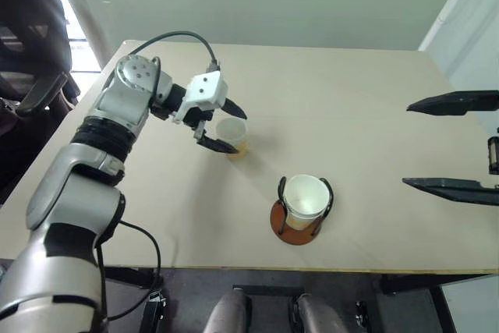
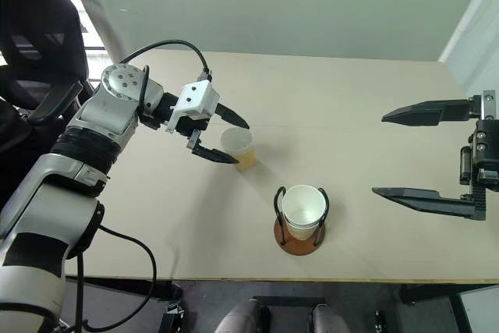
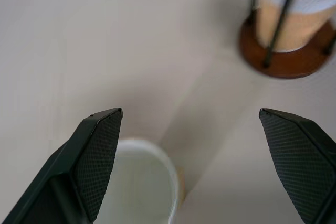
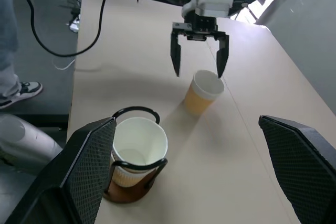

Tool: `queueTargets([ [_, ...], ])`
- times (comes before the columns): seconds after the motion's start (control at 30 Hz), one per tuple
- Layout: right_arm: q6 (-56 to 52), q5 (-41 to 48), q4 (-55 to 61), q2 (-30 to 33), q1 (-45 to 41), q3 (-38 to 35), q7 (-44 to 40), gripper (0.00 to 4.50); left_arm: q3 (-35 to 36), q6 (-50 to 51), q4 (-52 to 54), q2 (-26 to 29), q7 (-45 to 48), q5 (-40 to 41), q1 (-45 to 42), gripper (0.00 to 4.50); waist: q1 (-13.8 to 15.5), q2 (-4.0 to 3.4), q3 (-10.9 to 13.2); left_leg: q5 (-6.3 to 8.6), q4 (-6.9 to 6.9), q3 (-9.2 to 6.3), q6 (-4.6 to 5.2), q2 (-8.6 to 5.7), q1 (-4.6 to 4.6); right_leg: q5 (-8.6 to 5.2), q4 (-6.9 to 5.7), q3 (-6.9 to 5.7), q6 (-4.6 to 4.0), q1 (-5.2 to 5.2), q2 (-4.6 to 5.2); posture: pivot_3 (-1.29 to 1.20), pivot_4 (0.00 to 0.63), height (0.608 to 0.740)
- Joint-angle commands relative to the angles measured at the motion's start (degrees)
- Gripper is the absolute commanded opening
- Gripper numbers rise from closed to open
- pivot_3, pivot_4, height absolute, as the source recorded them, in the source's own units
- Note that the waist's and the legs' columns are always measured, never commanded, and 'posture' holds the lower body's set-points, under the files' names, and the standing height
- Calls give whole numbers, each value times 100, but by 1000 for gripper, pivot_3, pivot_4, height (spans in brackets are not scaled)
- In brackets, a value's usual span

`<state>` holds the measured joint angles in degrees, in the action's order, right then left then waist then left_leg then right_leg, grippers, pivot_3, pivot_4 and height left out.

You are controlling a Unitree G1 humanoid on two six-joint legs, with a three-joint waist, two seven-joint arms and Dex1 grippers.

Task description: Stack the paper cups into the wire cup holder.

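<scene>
1. A pale beige table (image 1: pixel 366 193) stands before a grey-green wall; a black chair (image 2: pixel 39 52) sits past its left corner, by a bright window.
2. The holder (image 2: pixel 299 235) is a round reddish-brown wooden disc with two upright black wire loops. It stands near the table's front edge, roughly midway between the two arms.
3. Inside the loops sits a cup stack (image 2: pixel 303 210), upright, white at rim and inside, tan-yellow lower down. The right wrist view shows a second rim just under the top one, so at least two cups are nested there; the exact count cannot be told.
4. A loose cup (image 2: pixel 238 147) stands upright on the table, behind and to the left of the holder, well apart from it. It has the same white rim and tan-yellow wall, and it is empty.
5. The left gripper (image 2: pixel 222 138) has its jaws spread wide, both black fingers well above the loose cup's rim. It grips nothing; no fingertip touches the rim.
6. The left wrist view looks down into that cup's white inside between the fingers, with the holder's base beyond.
7. The right gripper (image 2: pixel 394 154) hangs over the table's right side, jaws wide and empty.
8. The right wrist view adds a person's leg and shoe (image 4: pixel 18 92) on the floor beside the table.
</scene>
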<state>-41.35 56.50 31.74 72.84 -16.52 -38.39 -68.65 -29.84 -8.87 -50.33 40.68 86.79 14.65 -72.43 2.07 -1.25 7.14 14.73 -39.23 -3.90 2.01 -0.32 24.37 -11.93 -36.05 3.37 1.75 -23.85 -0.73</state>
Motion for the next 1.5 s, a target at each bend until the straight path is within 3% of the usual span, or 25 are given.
queueTargets([
  [0.03,95,-48,-41,130,-108,-88,-16,4500,322,-229,-415,-156,-56,-471,-117,4462,-3,1,0,0,0,1,0,-1,0,1,0,0,-1,0,0,0,150,740],
  [0.27,-105,-10,119,135,5,-329,41,4500,616,-443,-917,-519,105,-1037,-114,4462,-5,2,1,-1,5,3,-1,1,-1,1,-4,-1,-1,-4,-1,0,150,740],
  [0.3,-126,0,139,138,8,-345,59,4500,609,-487,-1001,-559,92,-1158,-103,4305,-5,2,1,-1,5,3,-1,1,-1,1,-3,0,-1,-4,-1,0,150,740],
  [0.4,-207,27,181,154,19,-441,83,4500,548,-782,-1202,-625,-4,-1545,-56,3540,-11,3,1,0,4,4,0,1,-2,1,-3,1,-1,-4,-1,0,150,740],
  [0.7,-410,62,295,149,65,-652,140,4500,662,-1463,-1768,-943,-963,-2358,-222,100,-10,4,1,1,2,7,1,1,-3,2,-4,2,1,-3,0,0,150,740],
  [0.93,-409,-8,273,126,149,-747,77,4500,909,-1686,-1734,-827,-522,-2351,-341,45,-11,4,2,1,4,9,1,1,-3,1,-3,2,2,-4,-3,0,150,740],
  [1.03,-410,-20,219,176,154,-781,27,4500,1239,-1456,-1341,-752,282,-1869,-608,45,-13,8,4,1,4,9,1,1,-1,1,-2,2,3,-7,-3,0,150,740],
  [1.13,-410,-89,109,213,204,-893,-145,4500,1070,-511,-288,-611,571,-660,-927,45,3,14,6,-2,2,5,5,1,15,1,1,0,3,-12,-5,0,150,740],
  [1.23,-465,-174,45,284,298,-1053,-383,4500,144,1072,2111,142,571,1645,-990,45,-16,17,5,-1,0,11,11,1,28,4,9,1,7,-19,0,0,150,740],
  [1.3,-502,-172,54,313,372,-1116,-519,4500,-289,1450,3053,546,571,2621,-991,45,-27,11,-10,-4,1,21,-1,1,24,1,14,3,10,-16,3,0,150,740],
  [1.4,-535,-241,63,352,474,-1217,-697,4500,-939,1428,3867,874,571,3511,-1120,45,-30,1,-12,3,7,36,-11,1,-15,-20,11,10,7,12,6,0,150,740],
  [1.5,-542,-289,51,378,455,-1251,-685,4500,-1588,1130,4020,996,571,3714,-1305,45,-35,1,-7,18,8,37,14,5,-25,-22,-8,10,2,12,4,0,150,740],
])
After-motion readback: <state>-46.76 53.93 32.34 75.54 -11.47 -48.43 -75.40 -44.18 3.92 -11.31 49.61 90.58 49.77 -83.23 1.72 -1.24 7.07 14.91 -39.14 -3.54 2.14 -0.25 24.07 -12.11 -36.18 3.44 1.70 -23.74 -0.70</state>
